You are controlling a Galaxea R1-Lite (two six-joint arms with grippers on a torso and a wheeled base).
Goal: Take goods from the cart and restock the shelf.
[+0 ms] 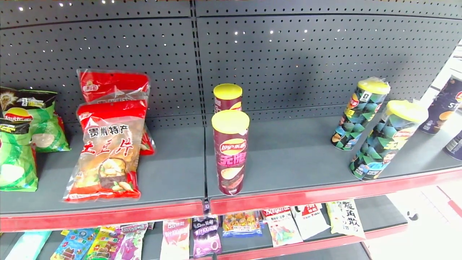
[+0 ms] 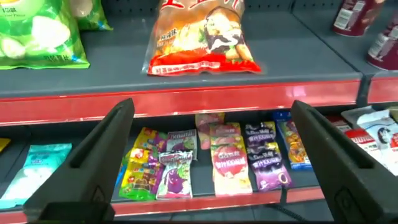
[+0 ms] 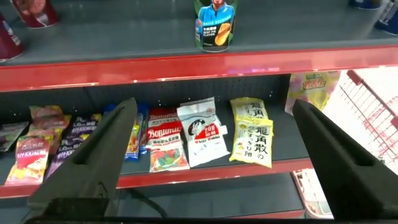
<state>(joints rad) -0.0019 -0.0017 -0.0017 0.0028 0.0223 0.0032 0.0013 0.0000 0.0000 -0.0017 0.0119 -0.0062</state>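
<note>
Grey perforated steel with a red front lip: the shelf (image 1: pixel 288 155) stands straight ahead of you, partly stocked. The left gripper (image 2: pixel 211 104) has its fingers spread wide with nothing between them. The right gripper (image 3: pixel 212 104) is the same, wide and empty. Both sit low, in front of the lower tier (image 1: pixel 382 213) of sachets and beneath the red lip (image 2: pixel 186 99).

Risk 1: if you raise either arm straight up, a finger likely catches the underside of that lip. Back off first.

Risk 2: the front maroon can (image 1: pixel 231 151) stands right at the lip, tall and narrow, with a second maroon can (image 1: pixel 227 96) just behind it. A nudge from a finger or a carried item would probably tip it forward off the deck. The same holds for the front patterned can (image 1: pixel 388 141), which is near the edge with its twin (image 1: pixel 361 113) behind.

Risk 3: the red bag (image 1: pixel 106 155) is propped against another bag. Its film looks slick, so it may slide if you push stock in beside it.

Goods to fetch: a wire grid (image 3: pixel 373 106) near the right gripper may be the cart; you cannot tell what it holds. Bare deck between the maroon and patterned cans is judged the easiest slot.

Stock on show: the cans are rigid cylinders with yellow plastic lids and glossy printed sleeves. The puffy green bags (image 1: pixel 18 155) are at the far left.
</note>
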